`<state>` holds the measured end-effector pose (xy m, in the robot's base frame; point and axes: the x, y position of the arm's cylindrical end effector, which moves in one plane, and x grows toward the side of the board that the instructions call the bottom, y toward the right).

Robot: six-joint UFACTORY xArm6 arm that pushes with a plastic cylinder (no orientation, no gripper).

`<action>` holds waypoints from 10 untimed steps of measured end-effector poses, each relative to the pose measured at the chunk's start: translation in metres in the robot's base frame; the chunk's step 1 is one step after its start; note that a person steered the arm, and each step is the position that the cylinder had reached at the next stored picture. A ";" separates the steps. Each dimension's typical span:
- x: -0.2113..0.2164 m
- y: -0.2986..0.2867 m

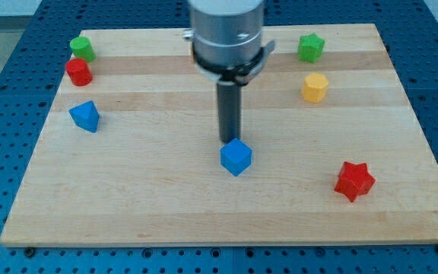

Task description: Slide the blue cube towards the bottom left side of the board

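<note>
Though my tip (pixel 228 141) touches the blue cube (pixel 236 157) directly below it toward the view's bottom, nothing being clamped by a bare rod, cube sits mid-board, bottom left corner well off leftward: mostly undone.

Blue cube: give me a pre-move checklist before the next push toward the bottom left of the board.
1. My tip against the blue cube: ok, it sits at the cube's upper edge.
2. Tip on the side opposite the goal: not ok, it is above the cube, slightly left, not to the upper right.
3. Path to the bottom left free of blocks: ok.
4. Blue triangular block clear of the path: ok, it lies farther up at the view's left.
5. Cube at the goal: not ok, it is mid-board.
</note>
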<state>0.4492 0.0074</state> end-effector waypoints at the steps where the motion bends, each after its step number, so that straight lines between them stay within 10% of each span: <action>1: 0.017 0.009; 3: 0.089 0.012; 10: 0.042 -0.059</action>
<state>0.4912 -0.0518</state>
